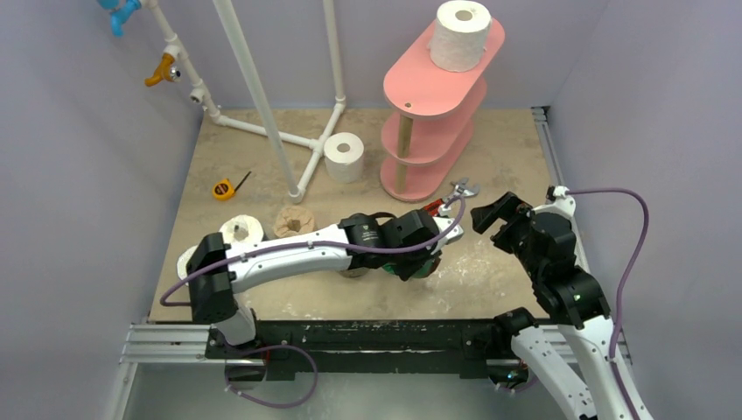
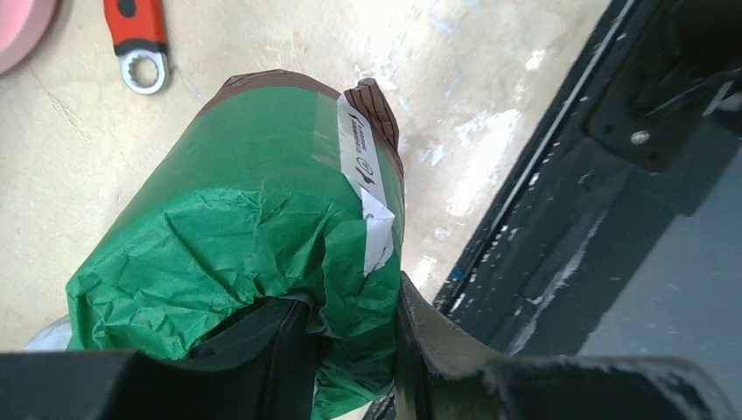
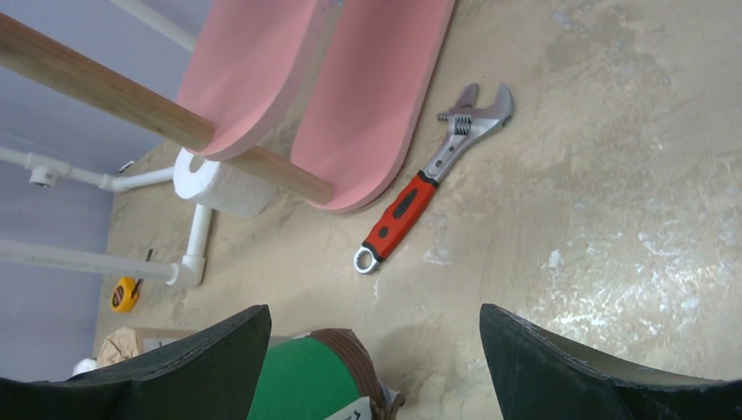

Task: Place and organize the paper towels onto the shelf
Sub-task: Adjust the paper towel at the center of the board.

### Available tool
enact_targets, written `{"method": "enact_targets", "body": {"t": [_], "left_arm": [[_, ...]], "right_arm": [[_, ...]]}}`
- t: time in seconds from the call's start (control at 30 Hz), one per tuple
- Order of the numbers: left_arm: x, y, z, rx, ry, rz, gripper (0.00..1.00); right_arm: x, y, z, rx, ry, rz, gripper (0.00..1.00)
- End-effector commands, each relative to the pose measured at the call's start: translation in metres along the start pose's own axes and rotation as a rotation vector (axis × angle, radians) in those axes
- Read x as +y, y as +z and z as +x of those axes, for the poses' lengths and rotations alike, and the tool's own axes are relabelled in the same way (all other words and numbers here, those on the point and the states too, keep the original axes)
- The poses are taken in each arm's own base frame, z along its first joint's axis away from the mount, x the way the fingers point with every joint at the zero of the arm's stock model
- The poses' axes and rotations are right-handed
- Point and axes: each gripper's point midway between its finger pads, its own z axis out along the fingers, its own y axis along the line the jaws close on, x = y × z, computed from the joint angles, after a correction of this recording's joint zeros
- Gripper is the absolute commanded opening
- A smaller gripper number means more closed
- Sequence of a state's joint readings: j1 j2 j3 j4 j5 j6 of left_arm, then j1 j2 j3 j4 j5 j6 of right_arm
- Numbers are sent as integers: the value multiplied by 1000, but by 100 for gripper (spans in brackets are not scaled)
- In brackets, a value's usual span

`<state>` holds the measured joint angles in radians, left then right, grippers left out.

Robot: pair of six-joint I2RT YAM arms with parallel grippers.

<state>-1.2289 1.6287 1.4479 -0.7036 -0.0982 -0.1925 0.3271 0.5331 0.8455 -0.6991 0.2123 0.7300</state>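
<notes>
Left claw (image 2: 346, 339): pinching the green-wrapped roll (image 2: 245, 210); clear in its wrist view, mostly hidden overhead.
Right claw (image 3: 374, 331): spread, holding nothing.
Wrench (image 3: 429, 184): apparently 5 o'clock of shelf (image 3: 367, 105).

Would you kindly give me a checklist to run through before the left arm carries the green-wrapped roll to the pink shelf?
1. Grip: left gripper shut on green-wrapped roll: ok.
2. Other arm: right gripper open, empty: ok.
3. Room on the shelf top board beside the white roll: ok.
4. Lower boards free: cannot tell, mostly hidden.
5. Route: wrench lies between roll and shelf foot: ok.
</notes>
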Motion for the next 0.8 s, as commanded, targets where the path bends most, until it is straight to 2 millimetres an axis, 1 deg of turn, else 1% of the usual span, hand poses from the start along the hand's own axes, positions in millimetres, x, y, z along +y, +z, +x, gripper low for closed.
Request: {"method": "enact_targets", "body": {"t": [0.0,0.07,0.23,0.43,0.67,0.77], "left_arm": [[6,6,-18,-23,60,-36,24],[5,14,-17,-9,65,-35,24],[3,30,-12,30,76,-29,30],[-4,42,-2,69,72,7,39],[-9,46,1,84,70,30,46],[-8,36,-5,58,56,26,49]], "right_arm": [[-10,-1,-1,-43,71,37,90],[-12,1,0,-35,63,49,90],[-14,2,3,-33,53,52,90],[-17,3,4,-33,43,58,90],[-17,3,4,-33,41,59,90],[-18,4,6,-28,40,62,91]]}}
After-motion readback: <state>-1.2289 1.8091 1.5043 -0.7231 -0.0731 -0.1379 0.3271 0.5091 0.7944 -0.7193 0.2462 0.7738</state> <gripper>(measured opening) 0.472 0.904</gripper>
